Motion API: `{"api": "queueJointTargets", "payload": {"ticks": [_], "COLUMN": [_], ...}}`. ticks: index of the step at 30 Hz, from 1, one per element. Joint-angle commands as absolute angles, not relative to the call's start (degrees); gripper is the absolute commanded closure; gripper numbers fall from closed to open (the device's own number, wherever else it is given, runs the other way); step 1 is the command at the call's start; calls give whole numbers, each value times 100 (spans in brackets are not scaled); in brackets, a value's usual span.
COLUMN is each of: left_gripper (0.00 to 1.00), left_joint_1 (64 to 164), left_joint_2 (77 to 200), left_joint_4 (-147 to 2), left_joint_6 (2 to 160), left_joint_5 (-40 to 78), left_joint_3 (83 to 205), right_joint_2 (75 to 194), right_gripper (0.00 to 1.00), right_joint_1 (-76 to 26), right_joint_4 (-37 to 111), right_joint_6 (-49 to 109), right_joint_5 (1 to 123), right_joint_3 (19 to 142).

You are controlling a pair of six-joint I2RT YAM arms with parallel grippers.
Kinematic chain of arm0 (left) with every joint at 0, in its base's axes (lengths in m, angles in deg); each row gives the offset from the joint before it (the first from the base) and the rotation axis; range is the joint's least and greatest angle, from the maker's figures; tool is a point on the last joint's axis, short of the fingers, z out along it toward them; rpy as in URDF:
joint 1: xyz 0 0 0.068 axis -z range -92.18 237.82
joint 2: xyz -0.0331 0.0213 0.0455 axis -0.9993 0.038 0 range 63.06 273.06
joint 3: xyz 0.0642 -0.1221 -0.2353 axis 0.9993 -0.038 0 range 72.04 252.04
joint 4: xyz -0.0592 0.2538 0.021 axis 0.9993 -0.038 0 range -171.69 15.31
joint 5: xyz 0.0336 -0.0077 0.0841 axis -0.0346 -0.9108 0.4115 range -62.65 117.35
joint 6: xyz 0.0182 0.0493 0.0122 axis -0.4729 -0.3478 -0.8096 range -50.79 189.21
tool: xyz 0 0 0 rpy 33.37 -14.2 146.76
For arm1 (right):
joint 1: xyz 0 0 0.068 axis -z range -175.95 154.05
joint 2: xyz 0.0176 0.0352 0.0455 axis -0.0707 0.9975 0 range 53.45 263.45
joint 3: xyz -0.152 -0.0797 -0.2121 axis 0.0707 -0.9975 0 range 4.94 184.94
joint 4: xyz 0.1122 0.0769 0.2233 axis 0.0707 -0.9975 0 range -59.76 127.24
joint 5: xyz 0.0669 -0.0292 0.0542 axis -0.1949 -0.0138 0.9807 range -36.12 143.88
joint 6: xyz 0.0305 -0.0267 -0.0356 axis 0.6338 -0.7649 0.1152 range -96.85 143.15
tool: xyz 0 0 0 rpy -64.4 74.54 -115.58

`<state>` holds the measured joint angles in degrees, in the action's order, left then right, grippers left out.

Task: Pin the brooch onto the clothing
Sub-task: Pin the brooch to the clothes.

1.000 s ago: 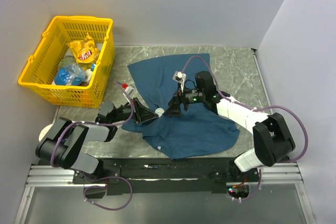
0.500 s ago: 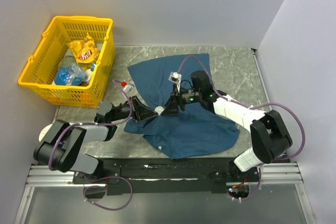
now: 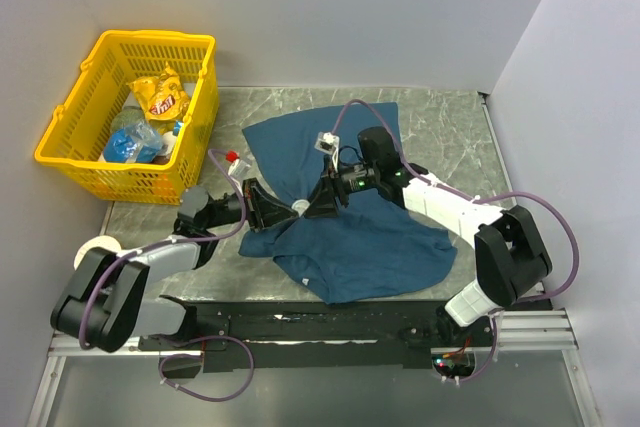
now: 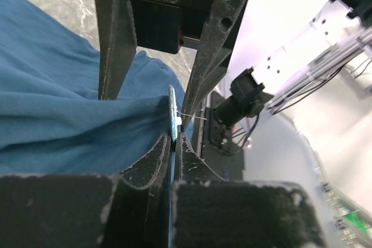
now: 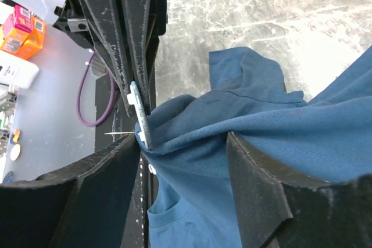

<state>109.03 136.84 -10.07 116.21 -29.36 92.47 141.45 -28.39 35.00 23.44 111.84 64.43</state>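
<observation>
The clothing (image 3: 370,237) is a dark teal T-shirt spread over the middle of the table. One fold of it is pulled up to the brooch (image 3: 299,209). My left gripper (image 3: 288,212) is shut on the brooch (image 4: 172,113), which shows edge-on, its thin pin sticking out sideways. My right gripper (image 3: 314,206) faces it tip to tip. In the right wrist view the right gripper (image 5: 183,143) has its jaws wide, one either side of the brooch (image 5: 139,117) and the bunched clothing (image 5: 197,137). The cloth touches both fingers but does not look squeezed.
A yellow basket (image 3: 70,142) with a snack bag (image 3: 163,97) and other packets stands at the back left, close to the left arm. Grey walls close the table on the left, back and right.
The two grippers have come together over the shirt's left part. The right gripper's jaws have narrowed around the brooch and the cloth fold. The left stays shut on the brooch.
</observation>
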Motion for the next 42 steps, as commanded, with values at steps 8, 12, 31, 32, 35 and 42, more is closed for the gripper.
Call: {"api": "queueJointTargets", "payload": {"ticks": [8, 12, 31, 32, 35, 42], "left_gripper": [99, 99, 99, 99, 99, 99], "left_joint_1": [11006, 11006, 11023, 11032, 11032, 11032], "left_joint_2": [13109, 13126, 13161, 13187, 13205, 13223], "left_joint_4": [-1430, -1475, -1896, -1879, -1966, -1993], "left_joint_6": [10850, 10780, 10445, 10445, 10393, 10366], "left_joint_5": [-3356, -3383, -3435, -3427, -3401, -3400], "left_joint_3": [9604, 9630, 9727, 9735, 9744, 9771], "right_joint_2": [13818, 13633, 13422, 13413, 13361, 13334], "right_gripper": [27, 25, 25, 24, 25, 24], "right_joint_1": [-2873, -2847, -2811, -2820, -2811, -2811], "right_joint_4": [3030, 2942, 2696, 2687, 2626, 2713], "right_joint_6": [1717, 1595, 1374, 1366, 1339, 1392], "right_joint_5": [10679, 10618, 10697, 10706, 10706, 10846], "right_joint_3": [6761, 6726, 6761, 6778, 6770, 6752]}}
